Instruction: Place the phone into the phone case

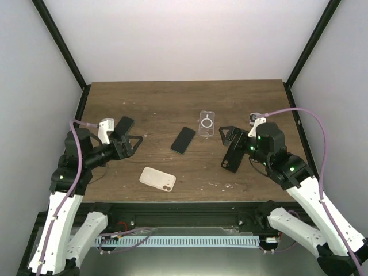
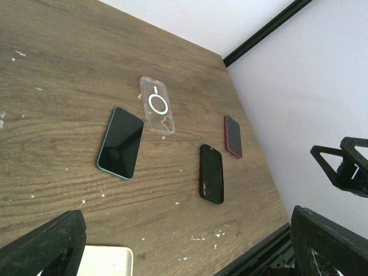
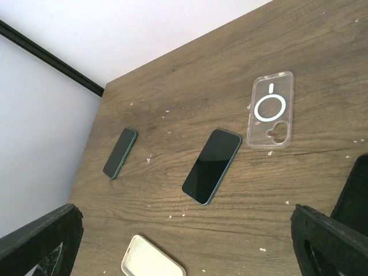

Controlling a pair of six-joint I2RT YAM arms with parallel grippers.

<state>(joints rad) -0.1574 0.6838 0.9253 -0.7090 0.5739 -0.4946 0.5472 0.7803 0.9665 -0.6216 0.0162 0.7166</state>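
- Top external view: task looks not started. The dark phone (image 1: 183,140) lies flat on the tabletop (image 1: 167,98), dark face up and not in any case.
- The clear case (image 1: 206,123) lies flat and empty, with its ring mark showing. I can't tell whether its open side faces up.
- The dark phone sits just beside the clear case on the near-left side, with a small gap between them, not touching.
- The left gripper (image 1: 131,144) is spread wide and holds nothing. It is well to the left of the clear case.
- The right gripper (image 1: 231,137) is also spread wide and empty, just right of the clear case and slightly nearer.
- Other things:
  - A black case (image 1: 232,156) lies to the near-right of the clear case, by the right gripper.
  - A red-edged phone (image 2: 232,136) lies right of the clear case. It shows in the left wrist view only.
  - A cream item (image 1: 157,179) lies well to the near-left of the clear case. It could be a phone or a case, can't tell.
  - A second phone (image 1: 124,124) lies far left of the clear case, by the left gripper.
- The task doesn't say which phone and case are meant. My guess is the dark phone and the clear case, since they lie next to each other mid-table.
- Nothing is done yet. Left to do: grab the phone, line it up over the case, and press it in until seated.
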